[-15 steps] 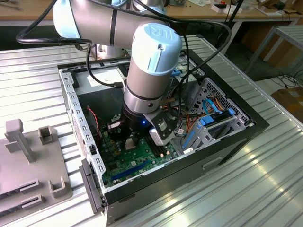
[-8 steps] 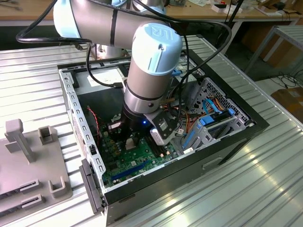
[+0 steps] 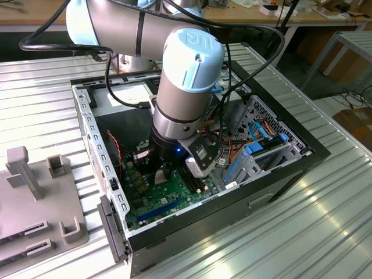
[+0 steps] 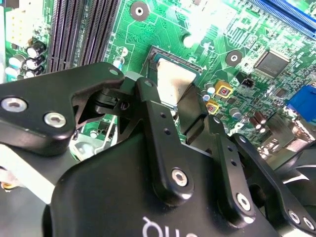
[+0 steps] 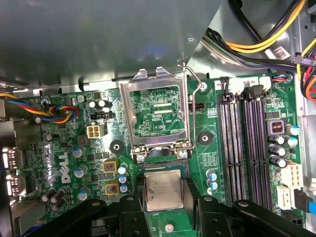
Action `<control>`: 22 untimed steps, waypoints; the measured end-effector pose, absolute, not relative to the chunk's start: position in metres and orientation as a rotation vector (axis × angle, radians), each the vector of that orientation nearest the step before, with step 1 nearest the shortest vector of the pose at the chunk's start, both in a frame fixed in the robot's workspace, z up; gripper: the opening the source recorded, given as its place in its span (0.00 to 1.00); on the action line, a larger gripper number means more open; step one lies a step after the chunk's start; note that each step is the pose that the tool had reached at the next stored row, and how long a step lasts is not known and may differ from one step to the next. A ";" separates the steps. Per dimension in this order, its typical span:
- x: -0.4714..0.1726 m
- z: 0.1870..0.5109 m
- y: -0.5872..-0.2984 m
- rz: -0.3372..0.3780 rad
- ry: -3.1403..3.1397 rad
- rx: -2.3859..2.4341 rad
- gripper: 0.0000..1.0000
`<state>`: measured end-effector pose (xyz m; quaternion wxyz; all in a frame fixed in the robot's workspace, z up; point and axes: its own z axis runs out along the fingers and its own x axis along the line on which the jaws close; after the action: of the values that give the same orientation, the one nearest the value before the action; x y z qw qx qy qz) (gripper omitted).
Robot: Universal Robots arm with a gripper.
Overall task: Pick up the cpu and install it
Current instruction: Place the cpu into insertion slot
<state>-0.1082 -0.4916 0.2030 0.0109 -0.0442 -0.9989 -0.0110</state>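
The cpu (image 5: 162, 186) is a small silvery-grey square chip held flat between two black fingers (image 5: 190, 195). My gripper (image 5: 163, 196) is shut on it, low over the socket base on the green motherboard (image 5: 64, 138). The metal socket frame (image 5: 155, 116) stands flipped open just beyond the chip. In the second wrist view the cpu (image 4: 174, 79) shows past the gripper (image 4: 170, 98), sitting within the socket outline. In the exterior view the gripper (image 3: 165, 174) reaches down inside the open computer case (image 3: 290, 168), over the motherboard (image 3: 168, 200).
Long black memory slots (image 5: 247, 143) run beside the socket. Yellow and black cables (image 5: 276, 39) and the grey case wall (image 5: 98, 39) hang close above. A drive cage with blue parts (image 3: 261, 151) fills one end of the case. A grey fixture (image 3: 35, 197) stands outside it.
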 end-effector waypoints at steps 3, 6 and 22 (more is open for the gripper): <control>-0.108 0.203 -0.491 -0.033 -3.117 -0.126 0.44; -0.108 0.203 -0.490 -0.032 -3.117 -0.124 0.44; -0.108 0.204 -0.491 -0.031 -3.117 -0.123 0.52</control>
<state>-0.1081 -0.4910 0.2042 0.0109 -0.0395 -0.9991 -0.0100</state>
